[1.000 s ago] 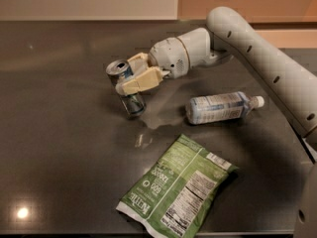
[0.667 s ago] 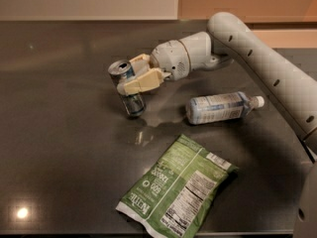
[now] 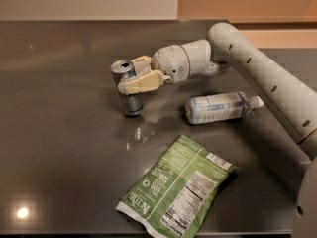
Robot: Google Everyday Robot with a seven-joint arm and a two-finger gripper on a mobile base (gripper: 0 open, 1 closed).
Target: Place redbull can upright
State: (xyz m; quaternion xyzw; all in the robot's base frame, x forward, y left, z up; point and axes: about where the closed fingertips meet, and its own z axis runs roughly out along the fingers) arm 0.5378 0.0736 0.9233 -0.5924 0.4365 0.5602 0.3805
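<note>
The redbull can point(image 3: 130, 97) stands nearly upright on the dark table point(image 3: 64, 133), its silver top leaning slightly to the left and its base on or just above the surface. My gripper point(image 3: 133, 76) reaches in from the right and is shut on the can's upper half. One cream finger point(image 3: 141, 84) crosses in front of the can and the other shows behind it. The white arm point(image 3: 257, 73) runs off to the right edge.
A clear water bottle point(image 3: 220, 107) with a white cap lies on its side to the right of the can. A green snack bag point(image 3: 178, 187) lies flat near the table's front edge. A wall runs along the back.
The gripper has turned the can a little closer to upright. Its top has moved slightly right. The bottle and bag have not moved.
</note>
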